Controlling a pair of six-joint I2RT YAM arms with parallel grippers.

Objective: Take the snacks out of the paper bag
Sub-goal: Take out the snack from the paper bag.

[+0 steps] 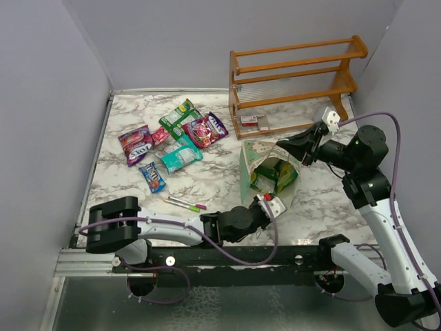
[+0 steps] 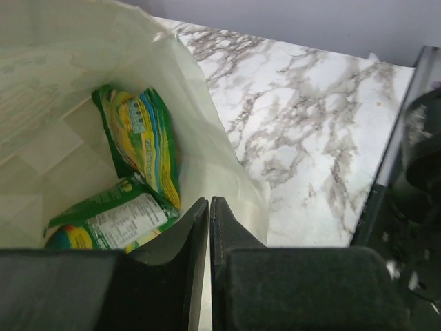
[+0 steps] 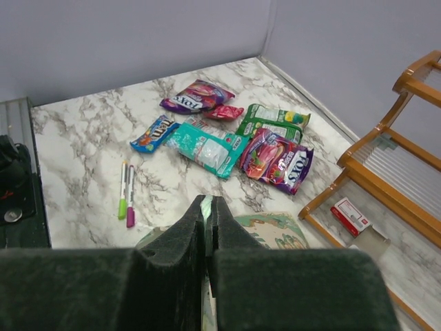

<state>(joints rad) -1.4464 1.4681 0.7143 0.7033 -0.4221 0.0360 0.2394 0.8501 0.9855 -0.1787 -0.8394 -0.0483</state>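
Both arms on paper bag [image 1: 251, 172], frame centre.
Left arm [image 1: 172, 227] low, stretched rightward, left jaws nipping bag's lower rim; right arm [image 1: 365, 172] elbow-up, right jaws clamping upper rim. Two green snack packets [image 2: 141, 138] inside.

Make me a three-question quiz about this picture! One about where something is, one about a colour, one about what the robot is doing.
1. Where are the two pens?
A. On the table, left of the paper bag.
B. Inside the bag.
C. On the wooden rack.

2. What colour are the packets inside the bag?
A. Purple.
B. Green and yellow.
C. Blue.

3. What is the right tool doing?
A. Hanging wide open.
B. Holding a pen.
C. Shut on the bag's rim.

Answers:
1 A: they lie on the marble beside it.
2 B: the left wrist view shows two green-yellow ones.
3 C: it pinches the bag's edge.
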